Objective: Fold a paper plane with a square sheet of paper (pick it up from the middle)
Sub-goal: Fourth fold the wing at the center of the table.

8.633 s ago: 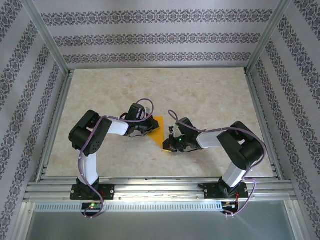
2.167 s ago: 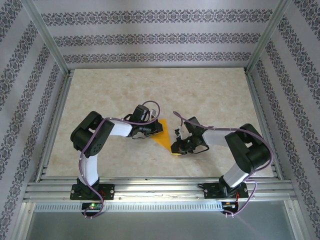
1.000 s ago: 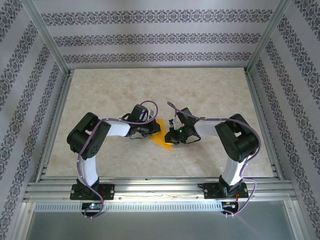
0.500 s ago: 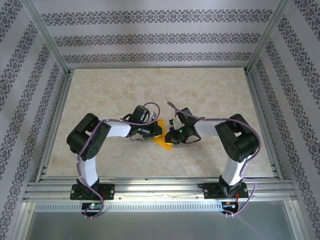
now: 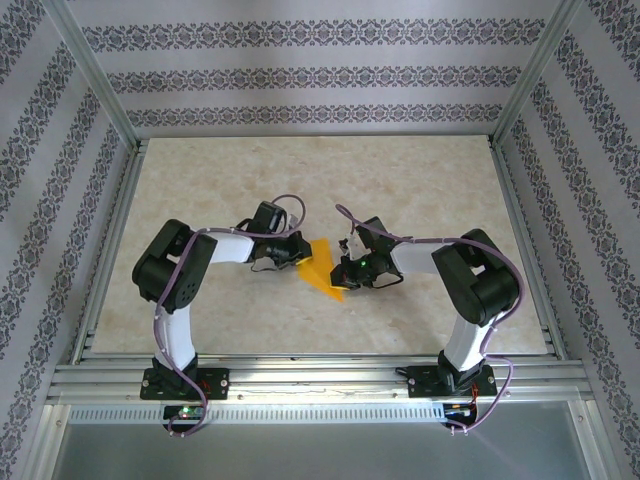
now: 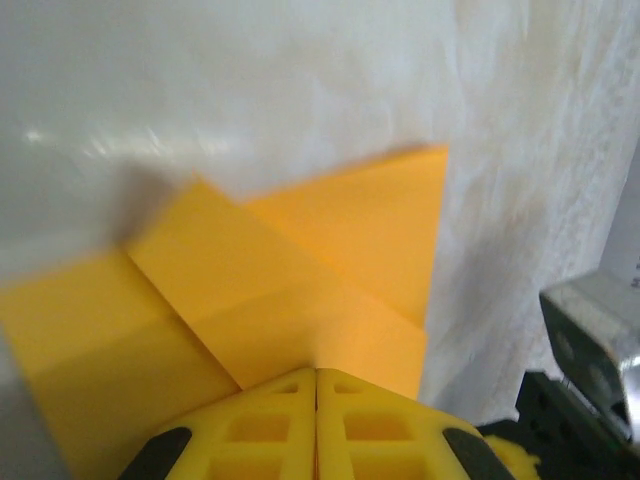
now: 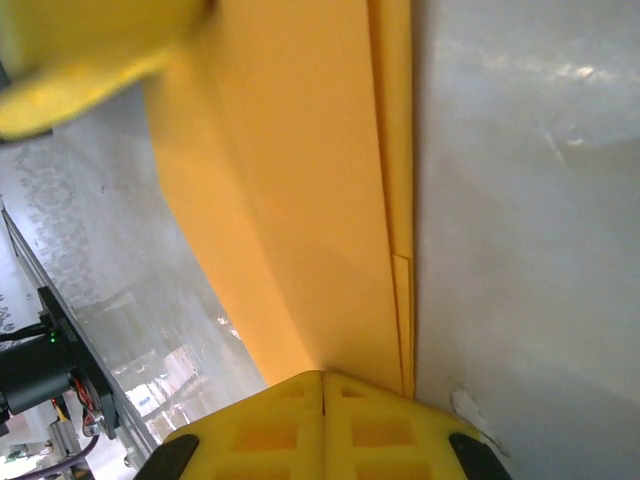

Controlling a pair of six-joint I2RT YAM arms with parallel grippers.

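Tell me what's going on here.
Two arms are folding an orange paper in the middle of the table. It is a layered, pointed wedge, not yet a finished plane. The left tool and right tool flank it, both shut with tips against it; whether they pinch or press is unclear.

The square sheet of paper (image 5: 322, 266) is orange-yellow and unmarked, folded into a narrow pointed wedge that lies near the middle of the worktop (image 5: 400, 180) with its tip toward the near edge. Seen from the left wrist, its layered flaps overlap along crisp diagonal creases, with one sharp corner, and reach the closed tips of the left pincer (image 6: 317, 400). From the right wrist, its long stacked edges run straight into the closed right pincer (image 7: 322, 400), apparently pinched there.
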